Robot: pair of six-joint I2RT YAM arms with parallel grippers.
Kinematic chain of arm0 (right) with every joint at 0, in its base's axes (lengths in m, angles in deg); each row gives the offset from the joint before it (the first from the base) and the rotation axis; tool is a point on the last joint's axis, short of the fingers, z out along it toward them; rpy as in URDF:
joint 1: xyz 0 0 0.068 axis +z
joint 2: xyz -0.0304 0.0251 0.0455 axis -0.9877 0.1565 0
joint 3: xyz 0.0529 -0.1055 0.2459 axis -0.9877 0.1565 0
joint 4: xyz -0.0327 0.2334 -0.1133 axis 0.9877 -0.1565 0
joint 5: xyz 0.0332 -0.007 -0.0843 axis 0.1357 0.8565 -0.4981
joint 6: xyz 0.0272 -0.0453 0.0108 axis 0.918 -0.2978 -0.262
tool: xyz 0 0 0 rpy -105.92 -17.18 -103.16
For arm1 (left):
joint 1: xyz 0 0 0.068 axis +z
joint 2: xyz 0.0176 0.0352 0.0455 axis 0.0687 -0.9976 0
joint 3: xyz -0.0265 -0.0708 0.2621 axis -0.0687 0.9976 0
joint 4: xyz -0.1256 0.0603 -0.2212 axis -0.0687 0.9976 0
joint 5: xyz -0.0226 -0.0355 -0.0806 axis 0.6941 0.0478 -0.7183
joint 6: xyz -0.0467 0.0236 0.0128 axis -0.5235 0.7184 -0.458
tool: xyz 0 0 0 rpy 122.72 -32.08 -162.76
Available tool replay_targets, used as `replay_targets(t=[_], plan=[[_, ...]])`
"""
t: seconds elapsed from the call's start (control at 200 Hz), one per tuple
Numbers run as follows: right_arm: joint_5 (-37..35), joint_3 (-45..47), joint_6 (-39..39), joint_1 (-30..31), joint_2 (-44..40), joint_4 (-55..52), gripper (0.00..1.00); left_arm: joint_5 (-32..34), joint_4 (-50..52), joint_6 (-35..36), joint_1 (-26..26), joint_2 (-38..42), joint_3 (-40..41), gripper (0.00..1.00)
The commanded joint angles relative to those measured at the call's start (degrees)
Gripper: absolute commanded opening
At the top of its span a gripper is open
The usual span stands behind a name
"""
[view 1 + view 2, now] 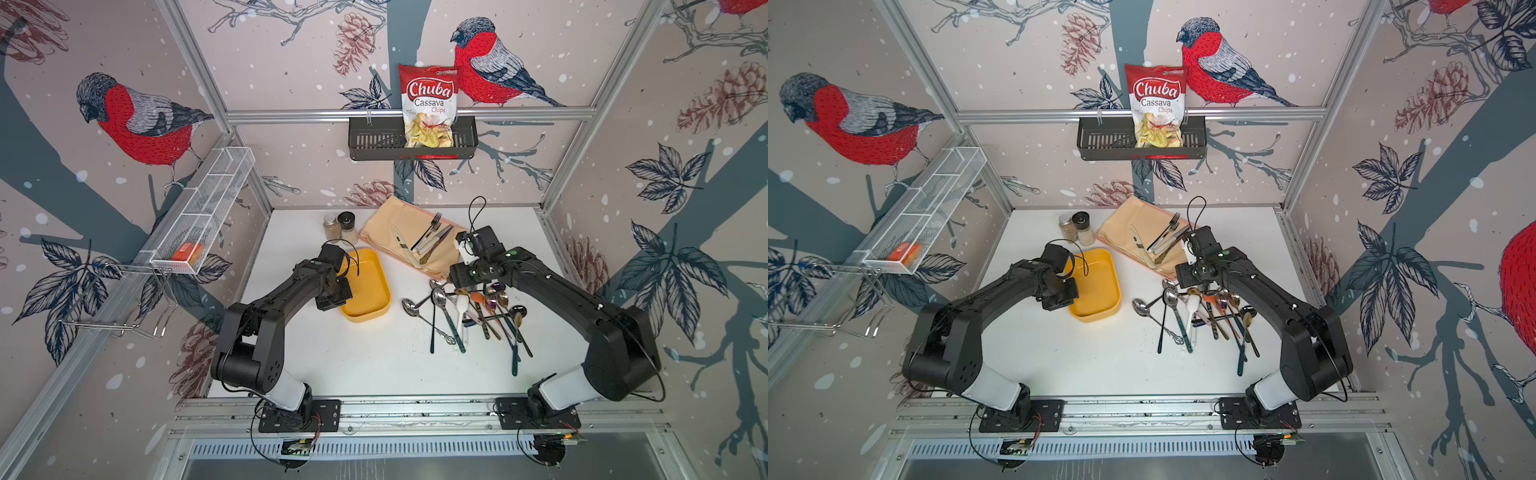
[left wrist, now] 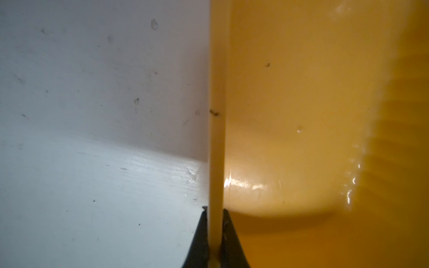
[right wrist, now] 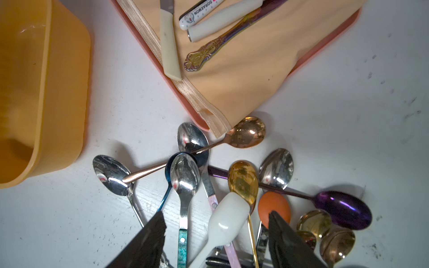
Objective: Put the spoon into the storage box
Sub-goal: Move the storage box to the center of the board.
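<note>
Spoon pile [image 3: 241,183]: handles cut off | storage box [image 2: 301,104]: rim clamped, left end effector [image 2: 215,210]

Shallow rectangular plastic storage box [image 1: 372,282]: plain yellow. Tabletop [image 1: 353,361]: white, dark-speckled. Folded cloth [image 1: 384,228]: peach. Spoons in the pile are silver, with a copper spoon [image 3: 247,132], purple spoon [image 3: 343,208], gold spoon [image 3: 242,181], white spoon [image 3: 228,213] and orange spoon [image 3: 274,200]. Chips bag [image 1: 428,91]: red and white. Wallpaper [image 1: 145,124]: red-breasted bird pattern.

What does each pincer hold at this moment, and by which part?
The left pincer is shut on the storage box, pinching its side wall at the rim. The right pincer stands open above the spoons and holds nothing.
</note>
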Motion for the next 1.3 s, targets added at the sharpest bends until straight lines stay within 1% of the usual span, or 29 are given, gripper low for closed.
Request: replay_targets(t=[0.0, 0.095, 0.11, 0.165, 0.25, 0.31, 0.355, 0.415, 0.49, 0.53, 0.63, 0.725, 0.871, 0.891, 1.016, 1.036, 1.131, 1.291], plan=[[-3.0, 1.8, 5.0, 2.2, -1.7, -2.4, 0.67, 2.6, 6.8, 4.1, -1.3, -0.8, -0.4, 0.03], [-3.5, 3.9, 7.8, 4.3, -2.5, -2.8, 0.63, 3.5, 7.4, 5.0, -1.8, -1.4, -0.5, 0.05], [-3.6, 4.3, 8.2, 4.8, -2.6, -2.9, 0.63, 3.7, 7.5, 5.2, -1.8, -1.5, -1.9, 0.05], [-4.0, 5.4, 9.6, 6.3, -3.0, -3.0, 0.62, 4.0, 7.4, 5.5, -2.0, -1.6, -2.2, 0.08], [-5.9, 7.5, 11.7, 8.7, -3.6, -2.7, 0.62, 4.2, 7.0, 6.4, -2.0, -0.9, -2.3, 0.16], [-7.9, 8.7, 13.5, 9.8, -3.7, -2.5, 0.56, 4.3, 6.3, 6.7, -2.2, 0.4, -2.4, 0.24], [-8.5, 9.4, 14.5, 10.5, -3.7, -2.5, 0.54, 4.3, 5.5, 6.9, -2.2, 1.8, -2.4, 0.32], [-9.0, 10.1, 15.2, 11.5, -4.0, -1.8, 0.52, 4.3, 4.4, 6.8, -2.3, 3.7, -2.5, 0.34], [-9.2, 10.9, 15.5, 12.5, -4.1, -0.7, 0.52, 4.0, 2.9, 7.0, -2.4, 6.0, -2.2, 0.47], [-9.1, 11.3, 15.6, 12.8, -4.0, -0.3, 0.52, 3.9, 2.2, 7.4, -2.4, 7.0, -2.1, 0.52], [-8.9, 12.3, 14.9, 14.0, -3.1, 1.0, 0.49, 3.4, -0.1, 7.9, -2.4, 9.6, -1.7, 0.58], [-8.5, 12.7, 13.8, 14.8, -1.5, 1.7, 0.47, 5.3, -2.4, 7.8, -2.4, 12.0, -1.9, 0.65], [-8.3, 12.7, 12.5, 15.3, 0.9, 1.8, 0.44, 4.9, -6.9, 6.8, -2.4, 15.6, -1.1, 0.70], [-8.4, 12.7, 12.4, 15.4, 1.2, 1.9, 0.44, 4.9, -7.2, 7.0, -2.4, 15.9, 0.0, 0.71], [-8.5, 14.0, 12.7, 15.6, 2.3, 3.6, 0.43, 7.6, -6.2, 8.7, -2.4, 16.6, -0.5, 0.71], [-8.3, 14.2, 12.7, 15.7, 2.3, 4.1, 0.42, 7.8, -5.9, 9.0, -2.4, 16.7, -2.2, 0.71], [-7.6, 15.2, 11.7, 16.0, 2.7, 5.9, 0.39, 8.9, -5.9, 10.4, -2.4, 17.9, -3.6, 0.72], [-8.1, 16.0, 10.7, 15.9, 4.0, 6.5, 0.38, 10.6, -5.7, 11.0, -2.4, 18.4, -4.7, 0.72]])
